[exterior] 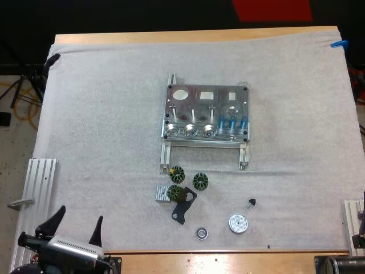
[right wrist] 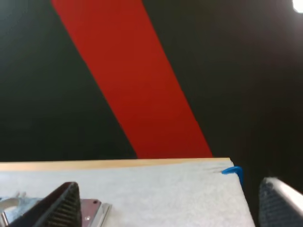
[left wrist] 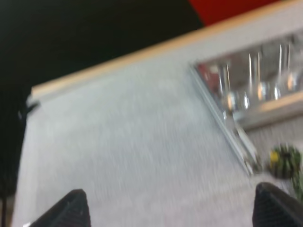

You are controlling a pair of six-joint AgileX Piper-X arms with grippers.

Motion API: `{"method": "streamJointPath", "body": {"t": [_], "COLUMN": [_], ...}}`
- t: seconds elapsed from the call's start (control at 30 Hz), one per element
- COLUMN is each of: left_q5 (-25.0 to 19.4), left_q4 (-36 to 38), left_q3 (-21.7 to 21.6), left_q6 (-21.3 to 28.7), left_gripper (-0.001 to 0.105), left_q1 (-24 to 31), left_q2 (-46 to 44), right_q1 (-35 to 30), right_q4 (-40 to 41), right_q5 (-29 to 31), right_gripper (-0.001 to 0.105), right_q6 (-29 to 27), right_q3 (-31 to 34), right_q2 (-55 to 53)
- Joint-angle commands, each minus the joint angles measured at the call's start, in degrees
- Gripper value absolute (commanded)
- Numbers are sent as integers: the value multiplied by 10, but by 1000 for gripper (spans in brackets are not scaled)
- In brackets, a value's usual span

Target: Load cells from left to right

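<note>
The metal fixture (exterior: 206, 114) sits near the middle of the white mat (exterior: 102, 142). Three blue cylinders (exterior: 232, 121) stand upright in its front right part. Just in front of the fixture lie three dark green wound parts (exterior: 177, 174), a small finned metal block (exterior: 162, 193) and a black bracket (exterior: 182, 210). A round silver disc (exterior: 238, 223) lies farther forward and to the right. The left gripper (exterior: 77, 224) hovers well in front of the fixture and to its left, fingers spread wide and holding nothing. The right gripper (right wrist: 169, 189) is also spread wide and empty, with a corner of the fixture beyond one finger.
</note>
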Motion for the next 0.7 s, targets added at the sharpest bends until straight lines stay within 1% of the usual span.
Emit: {"method": "streamJointPath", "body": {"t": [0.0, 0.13, 0.23, 0.37, 0.5, 0.53, 0.6, 0.67], "left_q5": [-5, -9, -10, -10, -10, -10, -10, -10], "left_q4": [28, 79, 81, 30, -43, -50, -83, -94], "left_q3": [-1, -7, -7, -7, 2, 4, 23, 38], "left_q6": [-6, -6, -6, -6, -6, -6, -6, -6], "left_gripper": [69, 69, 69, 69, 69, 69, 69, 69], "left_q1": [0, 0, 0, 0, 0, 0, 0, 0], "left_q2": [-82, -81, -81, -80, -80, -80, -80, -80], "right_q1": [-3, -3, -3, -3, -3, -3, -3, -3], "right_q4": [6, 41, 38, 30, 4, 1, -9, -10], "right_q5": [4, 14, 14, 11, -20, -23, -33, -35], "right_gripper": [74, 74, 74, 74, 74, 74, 74, 74], "right_q6": [6, 10, 10, 10, 10, 10, 9, 5], "right_q3": [7, 10, 20, 38, 64, 67, 81, 95], "right_q2": [-26, -25, -27, -27, -27, -27, -26, -26]}}
